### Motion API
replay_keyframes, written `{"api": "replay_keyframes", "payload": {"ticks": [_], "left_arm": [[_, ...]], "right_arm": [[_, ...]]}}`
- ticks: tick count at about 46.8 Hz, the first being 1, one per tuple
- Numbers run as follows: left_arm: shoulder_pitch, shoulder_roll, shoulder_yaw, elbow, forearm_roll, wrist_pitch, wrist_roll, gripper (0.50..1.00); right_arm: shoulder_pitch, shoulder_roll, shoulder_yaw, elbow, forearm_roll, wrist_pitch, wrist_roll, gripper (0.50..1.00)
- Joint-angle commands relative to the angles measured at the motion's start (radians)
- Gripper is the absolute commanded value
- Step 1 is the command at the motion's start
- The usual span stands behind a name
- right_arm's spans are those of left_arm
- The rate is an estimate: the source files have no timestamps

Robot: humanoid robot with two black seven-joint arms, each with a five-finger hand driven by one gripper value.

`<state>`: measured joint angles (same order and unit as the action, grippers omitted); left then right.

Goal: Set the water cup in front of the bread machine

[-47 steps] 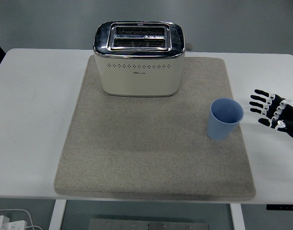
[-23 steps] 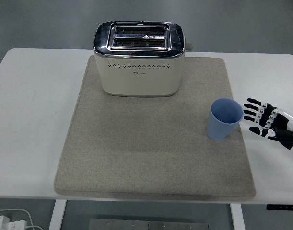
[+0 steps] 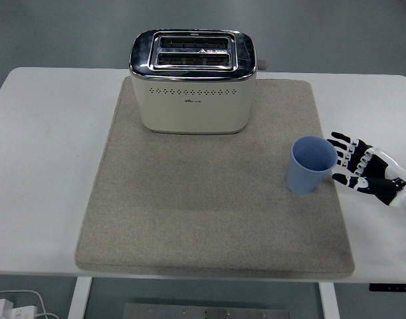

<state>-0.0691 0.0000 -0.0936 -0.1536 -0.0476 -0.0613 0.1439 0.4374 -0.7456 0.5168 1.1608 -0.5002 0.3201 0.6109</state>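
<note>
A light blue water cup [image 3: 311, 164] stands upright on the right part of the grey mat [image 3: 209, 199], to the front right of the cream toaster [image 3: 193, 81] at the mat's back. My right hand [image 3: 352, 163] is just to the right of the cup, fingers spread and open, fingertips close to the cup's side, holding nothing. The left arm is out of view.
The white table [image 3: 43, 153] carries the mat. The mat's middle area in front of the toaster is bare. A white power strip with cable [image 3: 10, 306] lies on the floor at the bottom left.
My right hand has moved left toward the cup, from well clear of it to right beside it. The cup and toaster have not moved.
</note>
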Motion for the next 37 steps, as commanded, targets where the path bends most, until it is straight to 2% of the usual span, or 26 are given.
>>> {"api": "replay_keyframes", "payload": {"ticks": [1, 37], "left_arm": [[0.0, 0.0, 0.0, 0.0, 0.0, 0.0, -0.001, 1.0], [0.0, 0.0, 0.0, 0.0, 0.0, 0.001, 0.0, 1.0]], "right_arm": [[0.0, 0.003, 0.0, 0.002, 0.0, -0.007, 0.0, 0.928], [-0.034, 0.042, 0.0, 0.071, -0.029, -0.09, 0.0, 0.928]]}}
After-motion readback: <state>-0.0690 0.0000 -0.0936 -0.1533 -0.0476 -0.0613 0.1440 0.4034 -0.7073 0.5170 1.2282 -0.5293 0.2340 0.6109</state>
